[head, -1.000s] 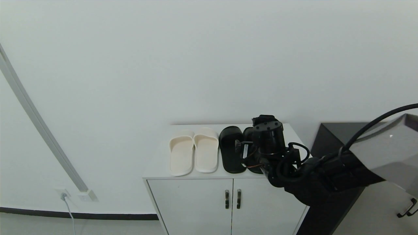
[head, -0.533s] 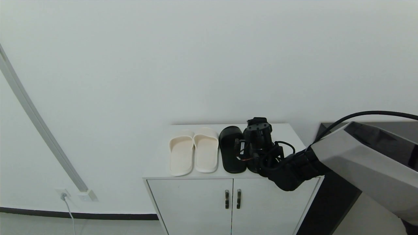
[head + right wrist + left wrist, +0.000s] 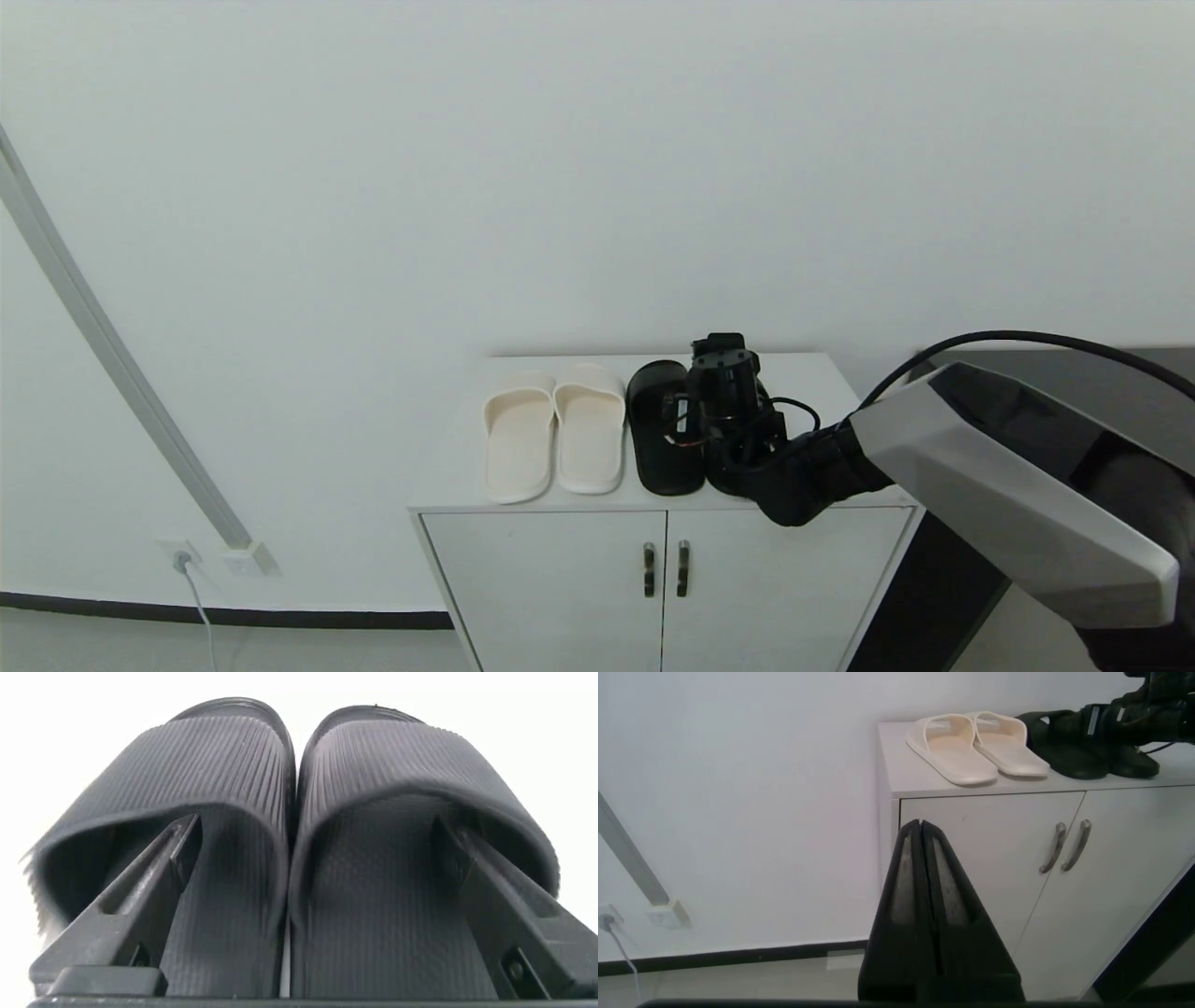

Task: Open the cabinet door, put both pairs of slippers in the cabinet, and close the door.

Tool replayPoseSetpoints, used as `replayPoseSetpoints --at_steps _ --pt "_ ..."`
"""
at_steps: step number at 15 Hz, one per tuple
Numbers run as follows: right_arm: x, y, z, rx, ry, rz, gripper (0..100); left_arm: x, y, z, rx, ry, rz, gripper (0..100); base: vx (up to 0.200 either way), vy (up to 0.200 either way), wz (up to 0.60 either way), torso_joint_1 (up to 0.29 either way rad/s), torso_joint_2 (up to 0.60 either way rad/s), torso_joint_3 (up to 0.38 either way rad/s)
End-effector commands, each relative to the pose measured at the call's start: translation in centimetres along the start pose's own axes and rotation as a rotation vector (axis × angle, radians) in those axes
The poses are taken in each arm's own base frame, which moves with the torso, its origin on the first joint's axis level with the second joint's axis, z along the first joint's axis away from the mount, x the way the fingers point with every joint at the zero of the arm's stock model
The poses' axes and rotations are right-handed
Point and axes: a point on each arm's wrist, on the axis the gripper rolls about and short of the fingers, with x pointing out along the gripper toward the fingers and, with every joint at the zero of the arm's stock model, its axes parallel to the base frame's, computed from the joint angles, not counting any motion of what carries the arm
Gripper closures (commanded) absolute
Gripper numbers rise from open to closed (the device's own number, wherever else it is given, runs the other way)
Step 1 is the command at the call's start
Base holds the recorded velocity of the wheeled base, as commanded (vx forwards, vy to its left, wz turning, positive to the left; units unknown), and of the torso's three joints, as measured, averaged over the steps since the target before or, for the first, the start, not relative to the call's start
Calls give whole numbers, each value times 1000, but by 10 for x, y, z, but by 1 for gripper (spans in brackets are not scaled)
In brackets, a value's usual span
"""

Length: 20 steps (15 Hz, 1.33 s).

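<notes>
Right gripper (image 3: 315,829) fingers spread wide, one under each strap of black slippers (image 3: 658,439), maybe touching, hard to say. Black slippers and white slippers (image 3: 588,439) side by side atop cabinet (image 3: 551,588), doors closed. Left gripper (image 3: 922,835) pinched closed, empty, raised beside cabinet.

Of the black slippers (image 3: 224,775), the one nearer the cabinet's (image 3: 560,579) right edge is mostly covered by the right arm (image 3: 803,471). The right pincer (image 3: 318,826) has its fingertips (image 3: 182,845) visible under the straps. The cabinet's lower part is cut off.

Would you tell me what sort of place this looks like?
Likely a plain room, perhaps an entryway: white cabinet topped with cream slippers and black slippers, wall socket low down.
</notes>
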Motion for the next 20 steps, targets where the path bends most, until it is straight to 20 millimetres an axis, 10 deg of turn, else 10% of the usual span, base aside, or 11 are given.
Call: replayPoseSetpoints --at_steps 1,4,5,17,20 --pt "9 3 -5 1 -3 -3 0 0 0 0 0 1 1 100 0 0 0 0 0 0" --pt "16 7 -5 -15 -5 -2 0 0 0 0 0 1 1 100 0 0 0 0 0 0" --pt "17 8 -5 -11 -10 -1 100 0 0 0 -2 1 1 100 0 0 0 0 0 0" --pt "9 3 11 6 -30 -6 100 0 0 0 -5 1 -1 100 0 0 0 0 0 0" --pt "-20 -10 44 19 -48 11 100 0 0 0 -5 1 -2 100 0 0 0 0 0 0"
